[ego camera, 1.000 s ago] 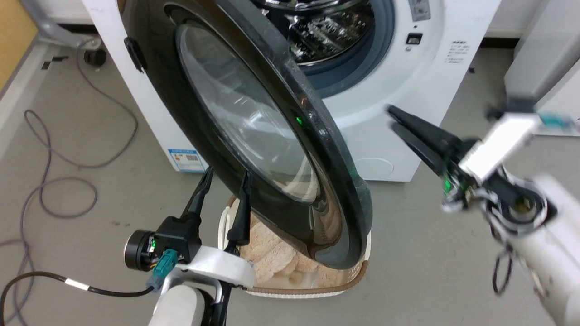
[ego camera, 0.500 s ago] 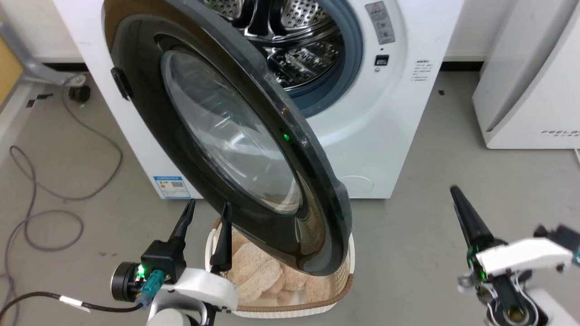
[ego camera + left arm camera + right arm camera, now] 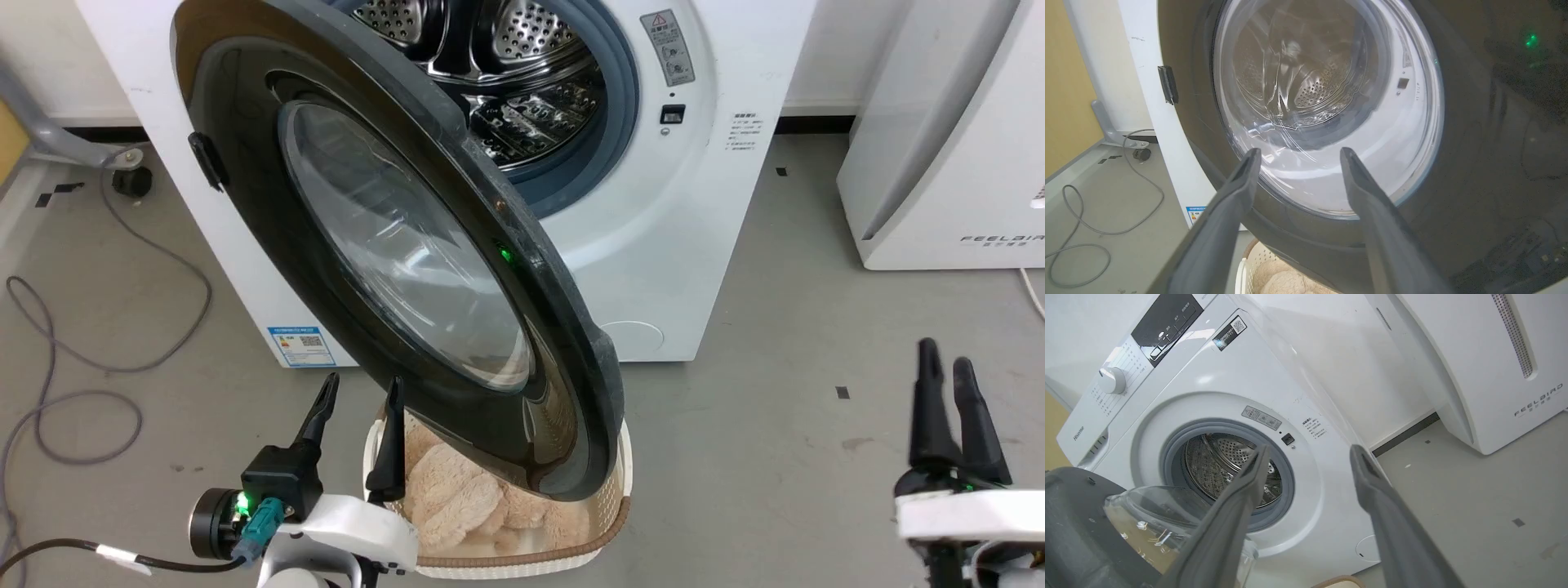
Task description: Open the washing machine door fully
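Glossy black, the door (image 3: 392, 269) stands swung out from the washer (image 3: 702, 245) on its left hinge, angled toward the near side, roughly half open. Its free edge hangs over a white basket (image 3: 608, 523) on the floor (image 3: 775, 425), which holds a beige plush toy (image 3: 457, 498). Behind it the steel drum (image 3: 506, 57) and grey gasket (image 3: 624, 106) lie exposed.

The left hand (image 3: 363, 380) sits low and near, just left of the basket, fingers spread and empty. They point up at the door's lower rim; one fingertip meets the door's outline, but I cannot tell whether it touches. In the left wrist view the fingers frame the lower part of the glass bowl (image 3: 1327, 102).

The right hand (image 3: 944, 353) is well apart from the door, at the near right over the floor, fingers upright, parted and empty; the right wrist view shows a wide gap between them. A grey cable (image 3: 82, 359) loops on the floor at the left, and a white appliance (image 3: 939, 163) stands right of the washer.
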Available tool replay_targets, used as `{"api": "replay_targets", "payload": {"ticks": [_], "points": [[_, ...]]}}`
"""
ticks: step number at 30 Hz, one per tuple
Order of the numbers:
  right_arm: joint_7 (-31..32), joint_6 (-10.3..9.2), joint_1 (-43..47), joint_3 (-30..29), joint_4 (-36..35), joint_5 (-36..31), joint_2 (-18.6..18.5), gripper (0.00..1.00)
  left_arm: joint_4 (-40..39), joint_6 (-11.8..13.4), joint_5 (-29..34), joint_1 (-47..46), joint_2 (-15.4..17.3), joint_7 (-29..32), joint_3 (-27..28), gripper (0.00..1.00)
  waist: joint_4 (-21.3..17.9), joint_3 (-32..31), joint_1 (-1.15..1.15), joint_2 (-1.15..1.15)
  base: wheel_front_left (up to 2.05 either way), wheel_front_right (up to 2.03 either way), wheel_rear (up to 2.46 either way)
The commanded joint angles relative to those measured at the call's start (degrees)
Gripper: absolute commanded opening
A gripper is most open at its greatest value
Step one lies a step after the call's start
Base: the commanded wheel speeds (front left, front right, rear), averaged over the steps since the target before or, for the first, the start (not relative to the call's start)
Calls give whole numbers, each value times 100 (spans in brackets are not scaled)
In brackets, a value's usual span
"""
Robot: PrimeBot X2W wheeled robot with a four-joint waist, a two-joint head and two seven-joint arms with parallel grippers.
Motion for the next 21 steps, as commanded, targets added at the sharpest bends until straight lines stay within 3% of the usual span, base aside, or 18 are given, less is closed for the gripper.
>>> {"api": "replay_targets", "payload": {"ticks": [1,7,10,15,20,21], "points": [[-18,-3,102,-19,-75,-168,54,100,4,-14,40,56,11,-30,22,100,6,9,0,0,0,0,0],[83,-3,395,-47,-867,-2670,279,100,-23,32,43,24,9,-30,24,100,22,46,0,0,0,0,0],[280,-3,549,61,-1082,-3454,354,100,-26,62,52,14,8,-30,12,100,29,46,0,0,0,0,0],[453,-3,757,174,-1058,-4115,401,100,0,105,184,1,8,-30,-21,100,44,54,0,0,0,0,0],[428,-3,776,243,-756,-4212,407,100,34,120,255,6,8,-30,-24,100,43,61,0,0,0,0,0],[415,-3,765,253,-694,-4234,407,100,33,122,261,7,8,-30,-29,95,45,67,0,0,0,0,0]]}}
